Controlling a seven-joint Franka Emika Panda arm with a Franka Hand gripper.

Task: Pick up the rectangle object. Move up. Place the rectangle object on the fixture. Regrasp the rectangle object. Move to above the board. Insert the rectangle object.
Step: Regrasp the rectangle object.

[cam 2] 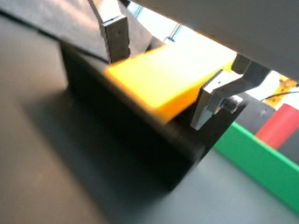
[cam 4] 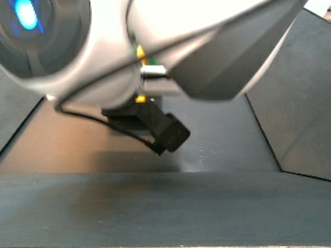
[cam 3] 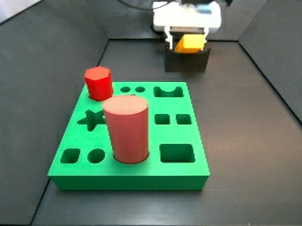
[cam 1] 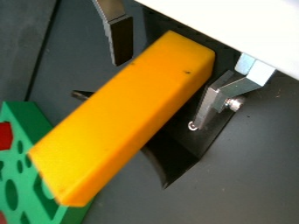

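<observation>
Currently:
- end effector (cam 1: 158, 83) over the fixture (cam 2: 128, 131), fingers (cam 1: 214, 103) open either side of the rectangle object (cam 1: 122, 118).
- Block sits on/at the fixture top, far from the board (cam 3: 177, 168).
- Likely place/regrasp step: block already released on the fixture, keep it square.

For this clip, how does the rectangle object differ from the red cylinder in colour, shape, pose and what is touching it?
The rectangle object is orange-yellow, flat-faced and block-shaped; the red cylinder is pale red and round. The rectangle object lies lengthwise over the fixture, away from the board; the red cylinder stands upright on the board. The claw has its fingers either side of the rectangle object at the fixture; nothing touches the red cylinder. Both have plain smooth surfaces.
</observation>
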